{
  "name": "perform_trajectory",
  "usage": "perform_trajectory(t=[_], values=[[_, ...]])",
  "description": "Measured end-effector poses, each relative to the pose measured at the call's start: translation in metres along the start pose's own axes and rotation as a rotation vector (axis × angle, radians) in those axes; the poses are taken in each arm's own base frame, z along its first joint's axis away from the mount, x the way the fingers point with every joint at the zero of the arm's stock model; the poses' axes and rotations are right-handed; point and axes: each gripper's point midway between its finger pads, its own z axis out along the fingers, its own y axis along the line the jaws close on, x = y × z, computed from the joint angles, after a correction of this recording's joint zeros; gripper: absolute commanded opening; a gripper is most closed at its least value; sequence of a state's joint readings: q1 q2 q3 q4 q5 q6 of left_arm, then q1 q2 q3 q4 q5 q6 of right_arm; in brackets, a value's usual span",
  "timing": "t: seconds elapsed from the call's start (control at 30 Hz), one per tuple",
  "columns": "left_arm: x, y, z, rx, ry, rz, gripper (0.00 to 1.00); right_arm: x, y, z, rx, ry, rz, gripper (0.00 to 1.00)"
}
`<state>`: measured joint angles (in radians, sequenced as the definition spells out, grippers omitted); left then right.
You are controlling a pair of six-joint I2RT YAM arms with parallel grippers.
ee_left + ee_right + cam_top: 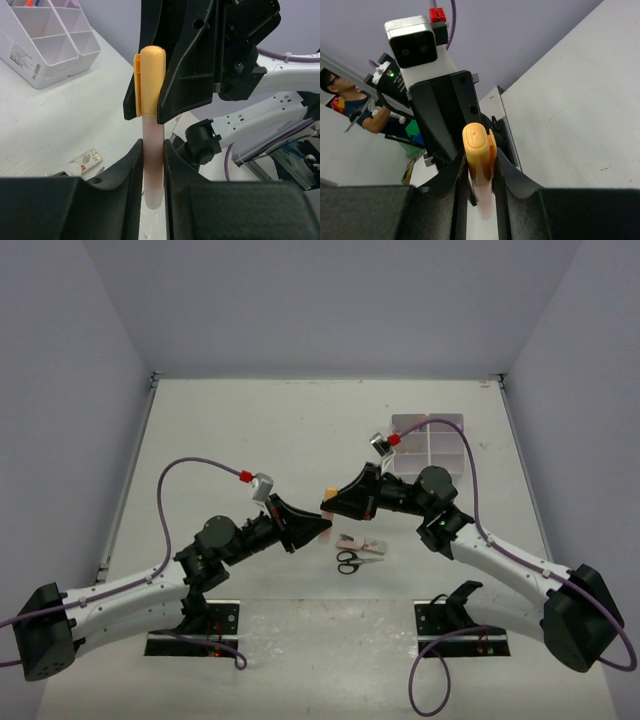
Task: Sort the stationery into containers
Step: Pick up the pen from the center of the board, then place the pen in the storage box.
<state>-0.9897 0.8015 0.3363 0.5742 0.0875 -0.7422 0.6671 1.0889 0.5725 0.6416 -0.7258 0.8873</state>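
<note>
The orange-peach highlighter hangs over mid-worktop, pinched by both the left gripper and the right gripper. The organiser box sits at 1 o'clock. The scissors and small pieces lie unsorted just below the grippers, so much seems left.
</note>
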Motion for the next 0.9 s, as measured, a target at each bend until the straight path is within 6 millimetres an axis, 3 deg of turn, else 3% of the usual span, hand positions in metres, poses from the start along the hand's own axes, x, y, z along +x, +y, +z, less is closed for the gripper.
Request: perform_trajectory(t=[0.07,0.23,0.33,0.4,0.47,0.53,0.7,0.8,0.9], values=[[0.002,0.002,0.001,-0.009,0.012,0.002,1.0,0.0,-0.001,-0.002,0.016,-0.006,0.001,0.0],[-0.003,0.014,0.008,-0.141,0.062,0.012,1.0,-0.012,-0.024,-0.013,0.21,-0.077,0.018,0.0],[-0.02,0.023,0.0,-0.268,0.059,0.029,1.0,-0.047,-0.059,-0.039,0.44,-0.208,0.008,0.0],[-0.035,0.025,-0.013,-0.338,0.046,0.04,1.0,-0.078,-0.083,-0.07,0.597,-0.325,0.0,0.0],[-0.05,0.022,-0.028,-0.389,0.033,0.058,1.0,-0.118,-0.111,-0.119,0.807,-0.489,-0.005,0.0],[-0.066,0.015,-0.041,-0.409,0.015,0.076,1.0,-0.146,-0.13,-0.163,0.981,-0.63,-0.005,0.0],[-0.099,-0.005,-0.066,-0.439,0.009,0.142,1.0,-0.178,-0.162,-0.256,1.358,-0.896,0.023,0.0],[-0.1,-0.002,-0.075,-0.473,0.051,0.203,1.0,-0.201,-0.18,-0.291,1.523,-0.983,0.033,0.0],[-0.09,0.017,-0.087,-0.546,0.097,0.253,1.0,-0.219,-0.198,-0.312,1.627,-1.023,0.04,0.0]])
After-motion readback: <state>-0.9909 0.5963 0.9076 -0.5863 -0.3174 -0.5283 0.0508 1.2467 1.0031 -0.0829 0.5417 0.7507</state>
